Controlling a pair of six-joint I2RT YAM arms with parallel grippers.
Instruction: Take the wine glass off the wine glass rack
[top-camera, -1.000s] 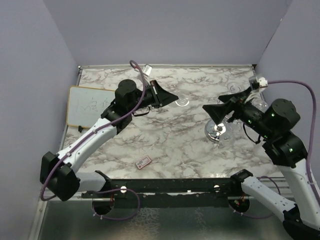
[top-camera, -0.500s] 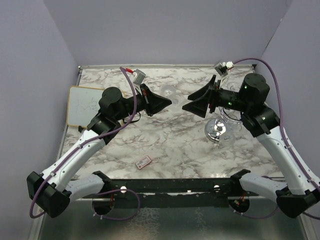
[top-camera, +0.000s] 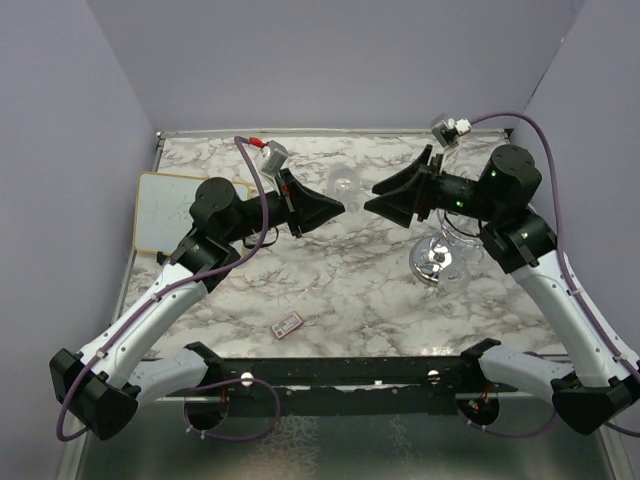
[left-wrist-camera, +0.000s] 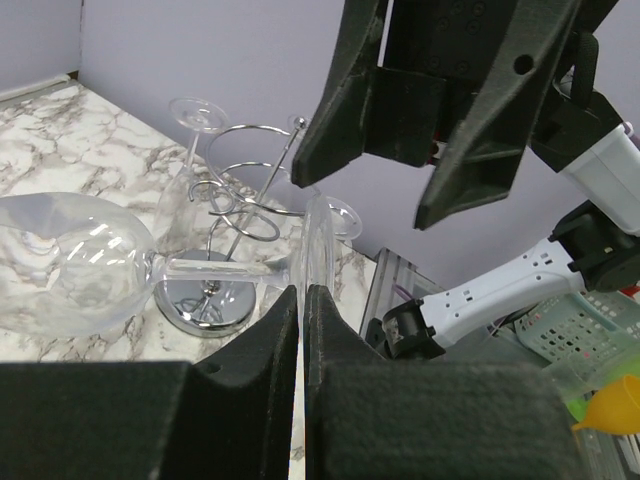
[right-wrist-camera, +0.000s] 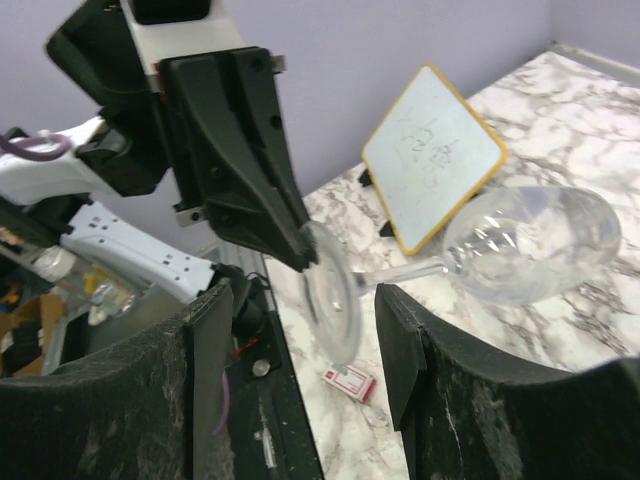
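left gripper (left-wrist-camera: 302, 300) clamps the wine glass (left-wrist-camera: 75, 265) by its foot, sideways above the table's (top-camera: 330, 275) far middle, off the wine glass rack (top-camera: 432, 262) near the right edge, while right gripper (right-wrist-camera: 298, 300) straddles the foot, jaws apart.

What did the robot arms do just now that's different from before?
The right gripper swung left, away from the wine glass rack, to the wine glass; its jaws now straddle the glass's foot. The left gripper stays shut on that foot. Rack and whiteboard stayed put.
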